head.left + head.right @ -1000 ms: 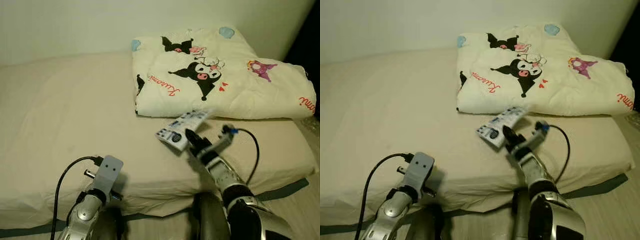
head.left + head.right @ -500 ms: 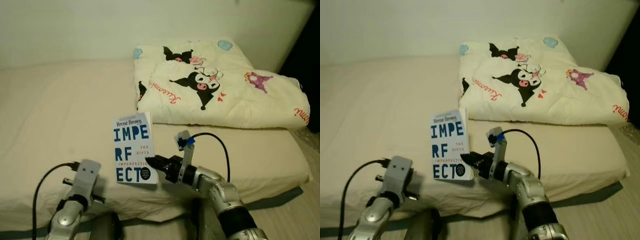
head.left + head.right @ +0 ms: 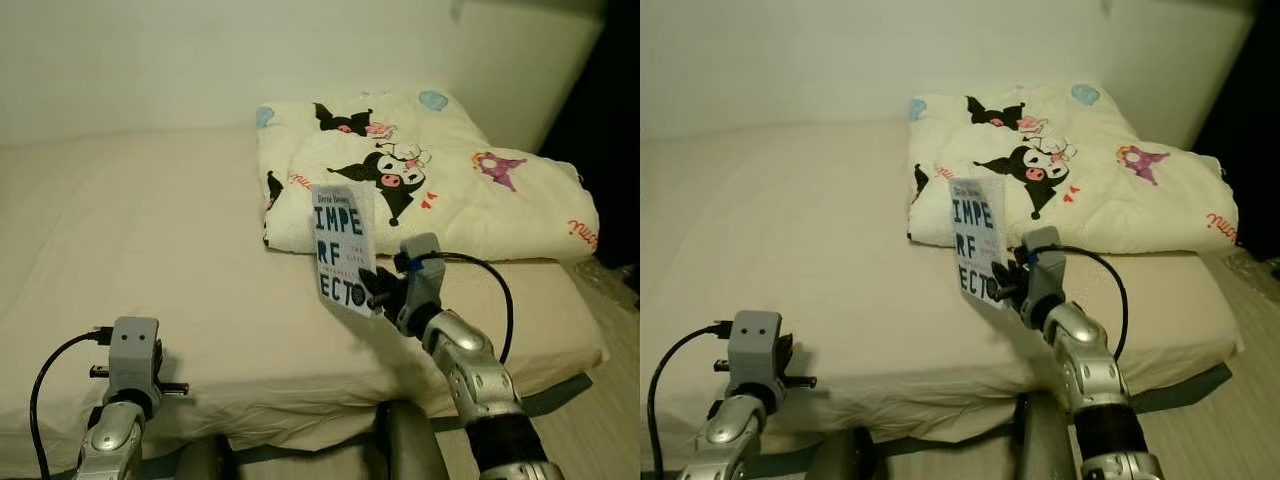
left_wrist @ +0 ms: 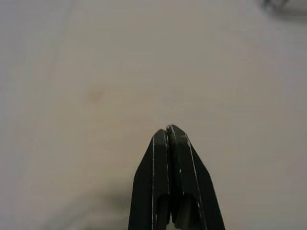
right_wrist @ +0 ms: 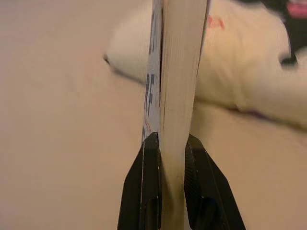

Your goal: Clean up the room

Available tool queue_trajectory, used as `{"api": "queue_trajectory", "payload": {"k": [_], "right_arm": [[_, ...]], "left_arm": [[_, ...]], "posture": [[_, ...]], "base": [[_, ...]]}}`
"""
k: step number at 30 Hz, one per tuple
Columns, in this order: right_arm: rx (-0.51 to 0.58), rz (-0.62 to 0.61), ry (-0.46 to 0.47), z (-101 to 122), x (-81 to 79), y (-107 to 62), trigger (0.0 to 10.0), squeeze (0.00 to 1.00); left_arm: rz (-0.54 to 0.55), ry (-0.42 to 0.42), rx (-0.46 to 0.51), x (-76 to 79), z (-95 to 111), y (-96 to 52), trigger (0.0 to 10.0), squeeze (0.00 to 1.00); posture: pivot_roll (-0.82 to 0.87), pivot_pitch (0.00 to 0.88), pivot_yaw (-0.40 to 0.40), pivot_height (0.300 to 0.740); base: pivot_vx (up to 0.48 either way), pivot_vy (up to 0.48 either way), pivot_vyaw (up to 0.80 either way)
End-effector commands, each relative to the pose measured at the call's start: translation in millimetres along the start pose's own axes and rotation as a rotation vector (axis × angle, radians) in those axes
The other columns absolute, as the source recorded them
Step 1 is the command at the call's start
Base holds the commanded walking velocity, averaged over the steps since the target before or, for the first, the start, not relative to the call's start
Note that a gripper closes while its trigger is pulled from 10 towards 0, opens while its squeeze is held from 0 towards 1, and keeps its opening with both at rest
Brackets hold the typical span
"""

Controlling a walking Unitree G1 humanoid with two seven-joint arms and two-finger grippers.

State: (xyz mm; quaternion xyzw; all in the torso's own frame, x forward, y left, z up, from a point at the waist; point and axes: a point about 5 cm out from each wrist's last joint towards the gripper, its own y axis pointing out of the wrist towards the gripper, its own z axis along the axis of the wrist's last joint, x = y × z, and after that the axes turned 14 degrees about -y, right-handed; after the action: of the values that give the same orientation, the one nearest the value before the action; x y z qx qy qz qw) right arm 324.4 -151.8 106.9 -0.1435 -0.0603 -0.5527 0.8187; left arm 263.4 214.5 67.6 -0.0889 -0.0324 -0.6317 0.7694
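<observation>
The white paperback book with blue lettering has swung rightward toward the cream cartoon-print quilt, pinched upright by the right gripper, which should grip firmly and carry it level.

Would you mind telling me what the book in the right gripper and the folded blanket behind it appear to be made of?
The book, clamped in the right gripper, looks like a paperback: a thin printed card cover over cream paper page edges. The folded blanket looks like soft padded fabric, matte cream with printed cartoon figures; its puffy folds suggest quilting, though the fibre is unclear.
</observation>
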Motion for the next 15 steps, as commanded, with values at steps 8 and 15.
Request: {"api": "queue_trajectory", "payload": {"k": [8, 15], "right_arm": [[0.053, -0.142, 0.094, -8, -3.9, -4.6, 10.0, 0.0], [0.061, -0.092, 0.078, -6, -13.2, -3.5, 10.0, 0.0]], "left_arm": [[-0.134, 0.029, 0.06, 40.1, 5, 0.0, 10.0, 0.0], [-0.163, 0.015, 0.065, 48.5, 8, 2.6, 10.0, 0.0]], "posture": [[-0.04, 0.087, 0.019, 0.575], [-0.05, 0.088, 0.027, 0.605]], "base": [[0.0, 0.0, 0.0], [0.0, 0.0, 0.0]]}}
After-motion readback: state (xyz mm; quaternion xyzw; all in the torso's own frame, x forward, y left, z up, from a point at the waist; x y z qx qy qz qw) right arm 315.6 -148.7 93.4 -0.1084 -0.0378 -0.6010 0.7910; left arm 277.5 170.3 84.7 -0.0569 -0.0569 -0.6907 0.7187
